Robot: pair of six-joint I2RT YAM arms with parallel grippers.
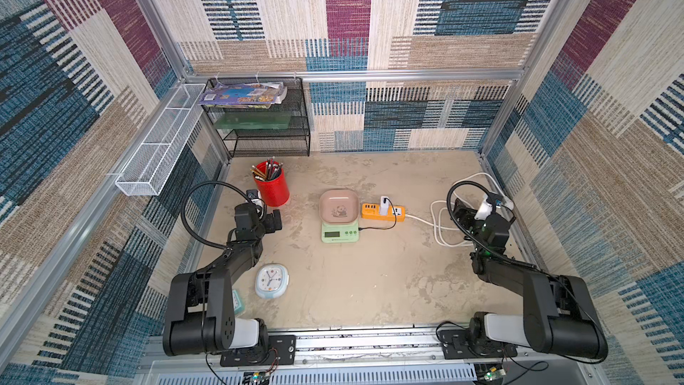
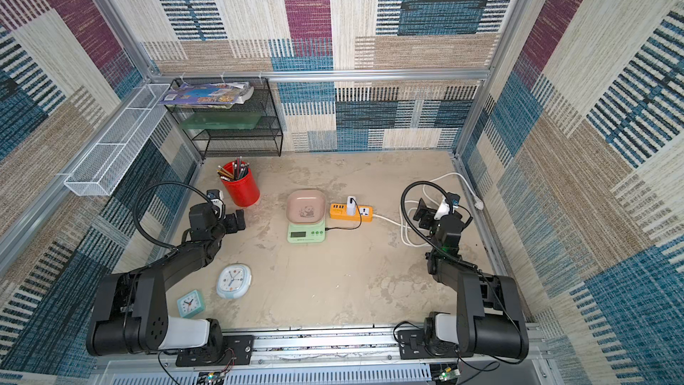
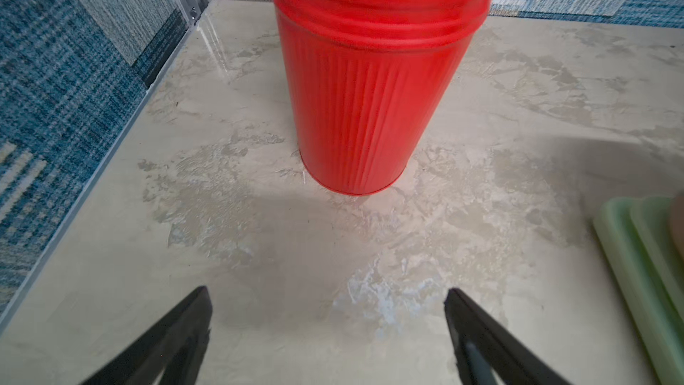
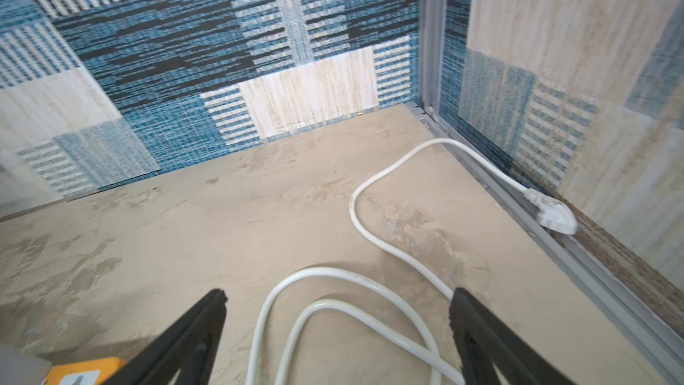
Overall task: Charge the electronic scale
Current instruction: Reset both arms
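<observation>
The electronic scale (image 1: 339, 234) (image 2: 306, 234), mint green with a pinkish panda tray, sits mid-table; its green edge (image 3: 644, 272) shows in the left wrist view. A thin black cable (image 1: 378, 228) runs from its right side to a white adapter (image 1: 385, 204) standing on the orange power strip (image 1: 383, 212) (image 2: 350, 213) (image 4: 81, 372). The strip's white cord (image 4: 355, 216) coils on the table and its plug (image 4: 553, 214) lies loose by the right wall. My left gripper (image 1: 273, 221) (image 3: 326, 292) is open and empty, left of the scale. My right gripper (image 1: 460, 211) (image 4: 338, 292) hangs open above the cord loops.
A red pencil cup (image 1: 271, 184) (image 3: 370, 105) stands just beyond the left gripper. A light-blue alarm clock (image 1: 272, 280) and a small teal clock (image 2: 190, 303) lie front left. A black mesh rack (image 1: 259, 116) and a white wire basket (image 1: 159, 142) sit at the back left.
</observation>
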